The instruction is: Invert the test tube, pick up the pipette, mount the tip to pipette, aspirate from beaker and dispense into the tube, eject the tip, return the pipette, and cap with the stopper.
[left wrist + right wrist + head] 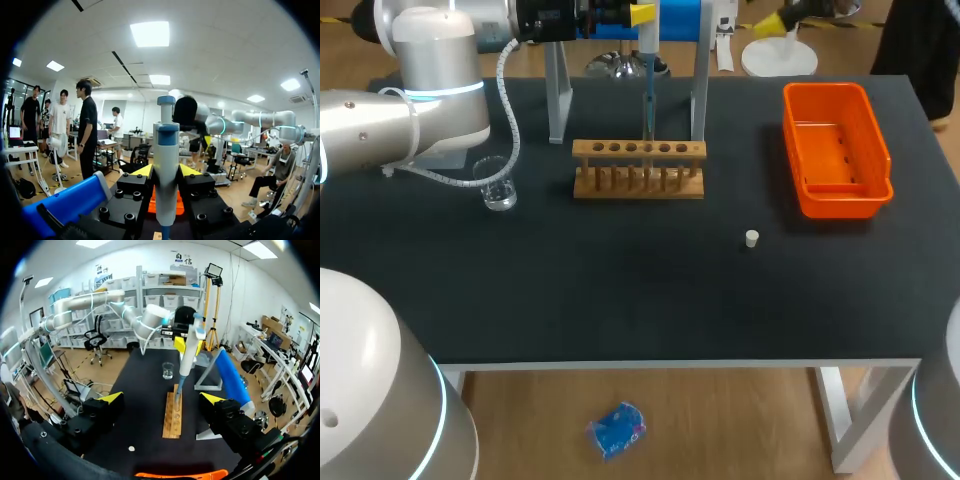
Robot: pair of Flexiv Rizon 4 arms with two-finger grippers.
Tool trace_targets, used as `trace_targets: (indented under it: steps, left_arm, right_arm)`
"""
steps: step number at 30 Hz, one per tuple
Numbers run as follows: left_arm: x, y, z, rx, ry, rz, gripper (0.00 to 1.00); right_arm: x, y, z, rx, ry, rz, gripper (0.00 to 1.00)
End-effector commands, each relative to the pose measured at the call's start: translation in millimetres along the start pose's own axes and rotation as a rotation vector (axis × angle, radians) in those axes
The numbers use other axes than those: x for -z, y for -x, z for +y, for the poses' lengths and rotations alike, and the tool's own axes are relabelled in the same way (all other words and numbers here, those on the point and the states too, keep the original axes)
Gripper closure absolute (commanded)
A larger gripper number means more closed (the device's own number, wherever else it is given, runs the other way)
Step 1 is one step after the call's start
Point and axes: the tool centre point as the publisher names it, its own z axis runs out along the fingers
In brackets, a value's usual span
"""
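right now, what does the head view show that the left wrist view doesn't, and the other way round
Only the head view: the beaker, the stopper, the wooden rack in full, and the pipette with its lower end above that rack. Only the left wrist view: the pipette's blue plunger cap and upper body, close up between the fingers. Both: the left tool shut on the pipette, and the orange bin, just a sliver behind the pipette in the wrist view.
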Motion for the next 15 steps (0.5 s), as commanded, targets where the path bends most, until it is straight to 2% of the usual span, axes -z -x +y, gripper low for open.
trace_targets:
  steps: [1,9,15]
  left_arm:
    - [0,-0.7,-0.8,0.001,0.001,-0.001,1.00]
    - [0,-0.7,-0.8,0.001,0.001,-0.001,1.00]
    - [0,-0.7,-0.8,0.001,0.001,-0.001,1.00]
  right_arm:
    - [-18,2,-16,0.000,0.025,0.010,0.00]
    - [-58,12,-47,0.046,-0.025,0.028,0.00]
    - [-79,13,-63,0.058,-0.026,0.033,0.00]
